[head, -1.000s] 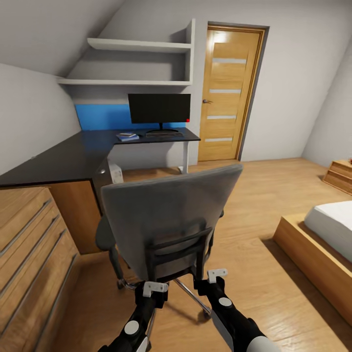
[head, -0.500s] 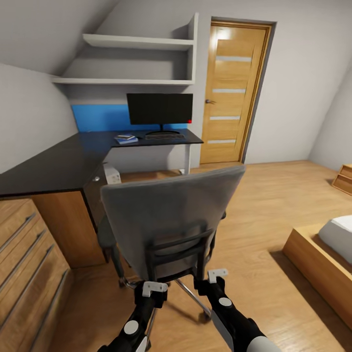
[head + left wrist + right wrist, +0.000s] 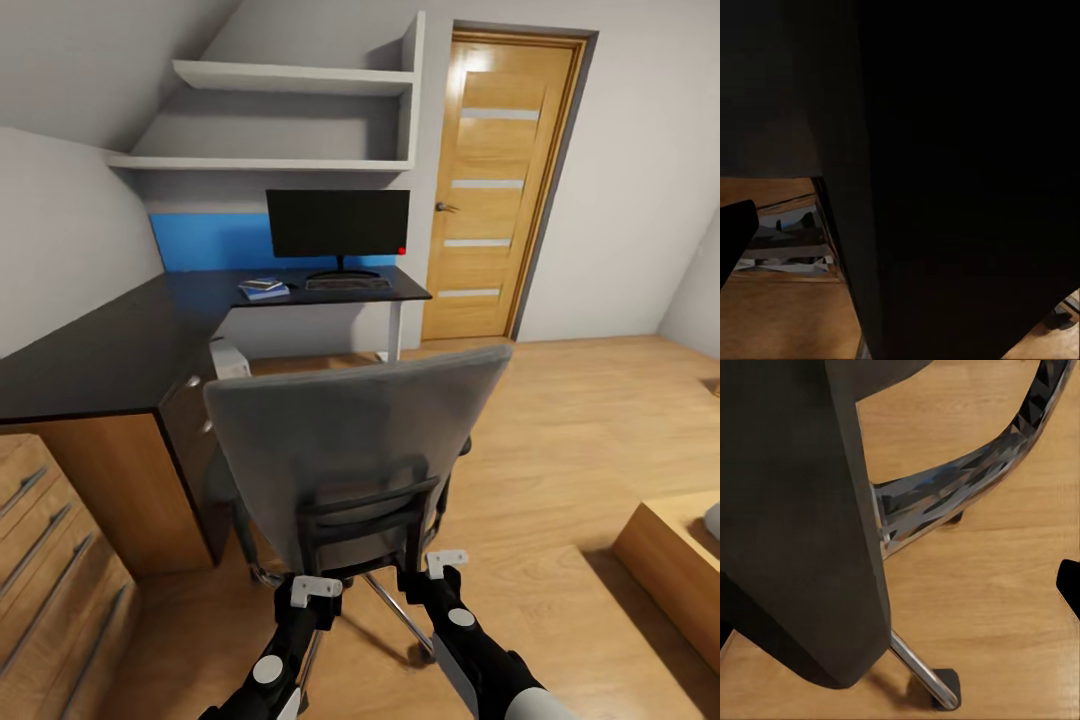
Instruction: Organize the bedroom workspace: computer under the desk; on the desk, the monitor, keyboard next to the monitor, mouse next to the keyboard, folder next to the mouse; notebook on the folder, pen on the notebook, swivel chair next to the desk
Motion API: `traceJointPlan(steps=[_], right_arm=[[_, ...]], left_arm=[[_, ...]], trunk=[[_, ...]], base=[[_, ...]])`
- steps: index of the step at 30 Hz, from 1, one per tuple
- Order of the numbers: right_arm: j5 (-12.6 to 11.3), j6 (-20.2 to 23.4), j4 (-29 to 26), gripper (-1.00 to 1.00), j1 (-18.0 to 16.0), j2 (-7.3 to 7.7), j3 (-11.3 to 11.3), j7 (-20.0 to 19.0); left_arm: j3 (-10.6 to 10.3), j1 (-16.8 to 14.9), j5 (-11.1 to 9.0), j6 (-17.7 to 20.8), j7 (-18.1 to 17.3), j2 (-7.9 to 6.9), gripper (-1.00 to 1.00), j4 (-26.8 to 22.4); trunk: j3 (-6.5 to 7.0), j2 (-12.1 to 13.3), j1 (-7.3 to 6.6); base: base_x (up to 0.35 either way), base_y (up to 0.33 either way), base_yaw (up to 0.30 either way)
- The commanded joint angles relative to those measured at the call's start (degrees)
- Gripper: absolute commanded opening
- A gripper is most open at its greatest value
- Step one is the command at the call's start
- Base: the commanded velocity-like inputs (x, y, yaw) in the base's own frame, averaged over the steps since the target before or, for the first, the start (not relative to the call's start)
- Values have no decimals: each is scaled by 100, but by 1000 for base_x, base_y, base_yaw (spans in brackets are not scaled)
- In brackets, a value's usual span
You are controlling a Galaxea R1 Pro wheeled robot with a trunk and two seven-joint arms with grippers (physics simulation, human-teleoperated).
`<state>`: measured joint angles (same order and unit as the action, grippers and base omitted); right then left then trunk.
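Scene: a bedroom corner, the robot close behind a grey-backed chair (image 3: 350, 450) that faces the black L-shaped worktop (image 3: 120, 340).
Left claw (image 3: 315, 590): pressed against the black frame low on the chair's back; how far open it stands, and whether it grips the frame, cannot be told.
Right claw (image 3: 445, 562): at the same frame on the right side; its opening cannot be told either.
Far end of the worktop: monitor (image 3: 338, 223) upright, keyboard (image 3: 347, 284) just in front of it, blue folder (image 3: 265, 291) to the left with a dark notebook (image 3: 262, 284) on top. Mouse and pen are too small to make out.
Under the worktop: a white computer (image 3: 230, 358) case beside the drawers.
Chair base: a chrome leg (image 3: 952, 495) and castor (image 3: 945, 690) sit on the wooden floor (image 3: 560, 420), seen from the right wrist.
Task stage: it looks like the last step, bringing the chair up to the worktop.
Risk one: an uneven push from the two claws could swivel the seat instead of rolling it.
Risk two: a push aimed too far left could drive the chair into the computer or the drawer knobs.
Risk three: too much force could bump the worktop edge and shake the stack.
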<state>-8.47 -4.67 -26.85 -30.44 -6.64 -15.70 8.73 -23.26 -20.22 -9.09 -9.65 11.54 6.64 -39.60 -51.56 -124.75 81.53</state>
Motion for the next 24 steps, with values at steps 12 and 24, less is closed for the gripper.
traceJointPlan(steps=[12,24], right_arm=[[-59,-26,4,100,-6,5,-47,41],[-59,-26,10,100,-6,2,-54,41]], left_arm=[[-39,-8,-57,-28,41,-5,100,5],[-2,-8,-58,-28,41,-40,100,5]], trunk=[[-4,-2,2],[-4,-2,2]], base=[[333,-33,0],[333,-70,0]])
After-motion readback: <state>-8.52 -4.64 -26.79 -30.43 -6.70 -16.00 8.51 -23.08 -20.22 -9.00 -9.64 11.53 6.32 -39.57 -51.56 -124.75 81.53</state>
